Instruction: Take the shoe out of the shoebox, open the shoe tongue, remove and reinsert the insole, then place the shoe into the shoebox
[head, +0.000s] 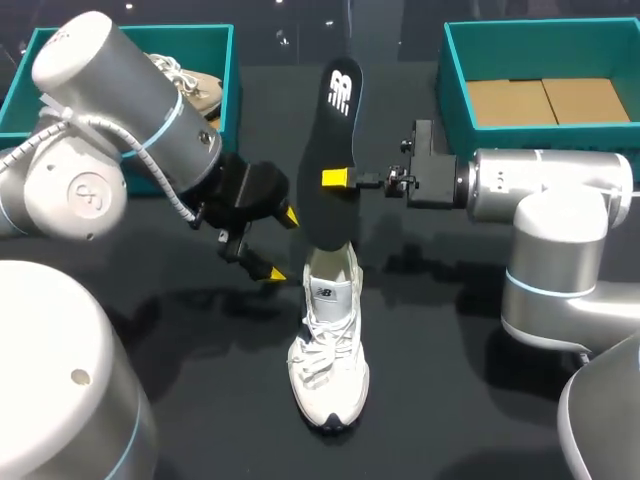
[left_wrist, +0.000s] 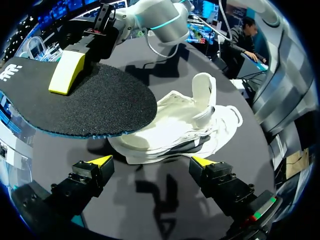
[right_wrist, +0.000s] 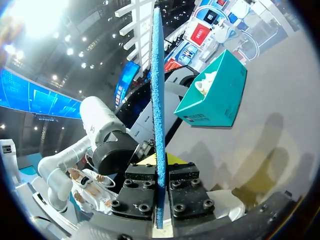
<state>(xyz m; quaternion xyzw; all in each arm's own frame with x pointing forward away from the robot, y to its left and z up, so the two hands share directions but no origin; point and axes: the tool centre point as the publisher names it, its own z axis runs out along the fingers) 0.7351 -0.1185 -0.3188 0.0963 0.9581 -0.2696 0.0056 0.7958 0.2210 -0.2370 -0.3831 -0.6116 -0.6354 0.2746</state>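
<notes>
A white shoe (head: 328, 350) stands on the black table, with its tongue (left_wrist: 204, 92) pulled up. Over its heel opening hangs a black insole (head: 330, 150), held almost flat. My right gripper (head: 335, 180) is shut on the insole's middle; in the right wrist view the blue-edged insole (right_wrist: 157, 100) runs straight up between the clamped fingers (right_wrist: 142, 195). My left gripper (head: 279, 244) stands open just left of the shoe's heel. In the left wrist view its yellow tips straddle empty table in front of the shoe (left_wrist: 175, 125), with the insole (left_wrist: 85, 100) above.
A teal shoebox (head: 228, 80) at the back left holds a second shoe (head: 190, 85). Another teal shoebox (head: 452, 75) at the back right shows only a cardboard floor. My right arm (head: 540, 190) lies across the table's right side.
</notes>
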